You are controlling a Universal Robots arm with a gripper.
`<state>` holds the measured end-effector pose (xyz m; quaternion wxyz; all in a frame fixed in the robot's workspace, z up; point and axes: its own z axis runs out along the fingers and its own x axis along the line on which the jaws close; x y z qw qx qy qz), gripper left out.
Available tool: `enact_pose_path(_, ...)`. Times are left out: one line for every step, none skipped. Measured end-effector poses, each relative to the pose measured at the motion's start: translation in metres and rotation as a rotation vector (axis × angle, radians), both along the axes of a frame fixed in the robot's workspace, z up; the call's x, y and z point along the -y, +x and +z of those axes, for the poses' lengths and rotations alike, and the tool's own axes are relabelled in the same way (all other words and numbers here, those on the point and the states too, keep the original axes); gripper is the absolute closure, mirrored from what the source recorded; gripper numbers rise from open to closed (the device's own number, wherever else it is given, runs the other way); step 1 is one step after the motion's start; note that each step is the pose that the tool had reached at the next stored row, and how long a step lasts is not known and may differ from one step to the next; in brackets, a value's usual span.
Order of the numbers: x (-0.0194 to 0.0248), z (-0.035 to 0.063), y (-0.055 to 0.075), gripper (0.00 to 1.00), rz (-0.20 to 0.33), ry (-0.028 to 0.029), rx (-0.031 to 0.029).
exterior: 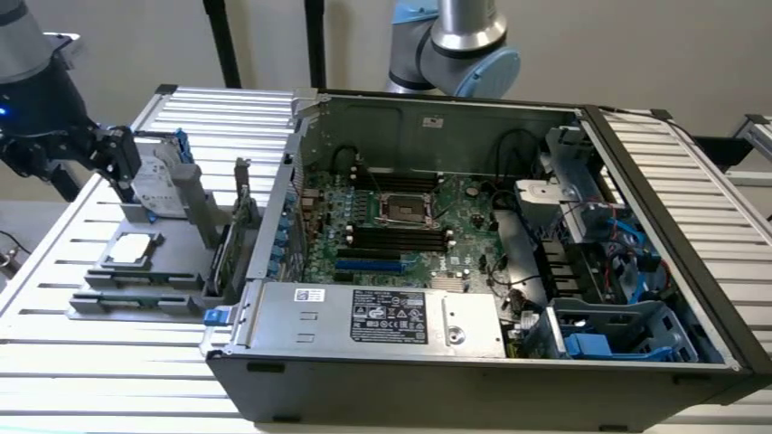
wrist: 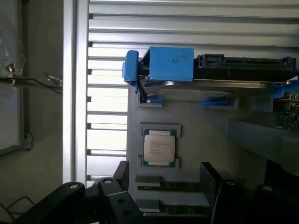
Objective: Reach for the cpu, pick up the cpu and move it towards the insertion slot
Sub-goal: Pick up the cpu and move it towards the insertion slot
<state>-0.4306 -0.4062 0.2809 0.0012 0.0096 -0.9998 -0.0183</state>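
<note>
One cpu lies flat, silver face up, in a grey holder on the slatted worktop, off the exterior view's left of the open computer case. Claw hangs over the holder, jaws spread wide, nothing held, both fingers apart from the chip. Hard drive with blue rails stands just beside. Insertion slot sits on the green motherboard, well apart from the cpu.

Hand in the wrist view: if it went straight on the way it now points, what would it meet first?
Probably the grey holder, close beside the chip lying in its pocket. Nothing shows in between. The open hand seems slightly off the chip, but depth is unclear.
</note>
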Motion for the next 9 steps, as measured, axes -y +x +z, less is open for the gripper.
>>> enact_pose_path(0.0, -0.0018, 0.0, 0.29, 0.0, 0.0, 0.0)
enact_pose_path(0.0, -0.0036, 0.0, 0.29, 0.0, 0.0, 0.0)
enact_pose_path(0.0, -0.0053, 0.0, 0.29, 0.0, 0.0, -0.0001)
enact_pose_path(0.0, -0.0072, -0.001, 0.29, 0.0, 0.0, 0.0)
enact_pose_path(0.0, -0.009, -0.001, 0.29, 0.0, 0.0, 0.0001)
enact_pose_path(0.0, -0.0108, -0.001, 0.29, 0.0, 0.0, 0.0)
enact_pose_path(0.0, -0.0126, -0.001, 0.29, 0.0, 0.0, -0.0001)
enact_pose_path(0.0, -0.0144, -0.001, 0.29, 0.0, 0.0, 0.0)
enact_pose_path(0.0, -0.0162, -0.001, 0.29, 0.0, -0.0001, -0.0001)
